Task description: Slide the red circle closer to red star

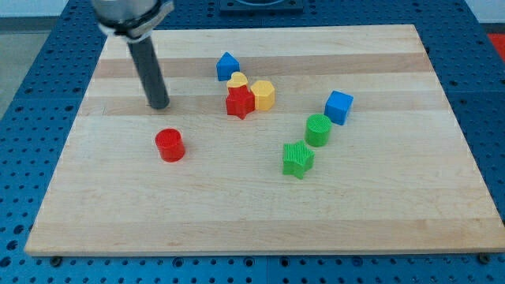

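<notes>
My tip (159,105) sits on the wooden tabletop (379,205), near the red circle (169,146) but not touching it. From the red circle, my tip is at about 12 o'clock, a bit toward 11. The red circle sits alone toward the view's left. The red star (239,102) is at about 2 o'clock from it, and the two are still well apart, so the job looks like it has not really begun. To my eye the whole slide is still left to do: my tip would have to get around to about 8 o'clock of the red circle and push it toward the star. There is no hand here, only a straight dark rod, so nothing can spread, press together or pinch. Now the count. There are two red blocks, the circle and the star. There are two yellow blocks: a yellow block (237,80) touching the star's top and a yellow hexagon (263,95) touching its right side. There are two blue blocks: a blue block (227,66) at 12 o'clock from the star and a blue cube (338,107) farther right. There are two green blocks, a green circle (317,130) and a green star (297,159).
</notes>
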`<state>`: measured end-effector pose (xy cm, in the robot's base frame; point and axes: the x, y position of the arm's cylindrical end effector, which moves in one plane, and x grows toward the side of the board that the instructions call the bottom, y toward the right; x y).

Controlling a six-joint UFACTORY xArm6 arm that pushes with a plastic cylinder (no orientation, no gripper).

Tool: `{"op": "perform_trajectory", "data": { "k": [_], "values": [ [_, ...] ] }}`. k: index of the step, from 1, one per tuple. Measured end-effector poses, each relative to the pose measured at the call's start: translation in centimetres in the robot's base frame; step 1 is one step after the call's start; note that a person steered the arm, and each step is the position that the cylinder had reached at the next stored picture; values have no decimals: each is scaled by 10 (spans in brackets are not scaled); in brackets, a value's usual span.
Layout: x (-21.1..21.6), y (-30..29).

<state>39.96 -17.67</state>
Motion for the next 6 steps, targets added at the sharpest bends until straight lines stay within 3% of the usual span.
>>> {"op": "perform_trajectory", "data": {
  "k": [2,3,6],
  "values": [
    [76,-5],
    [93,4],
    [87,53]
  ]
}}
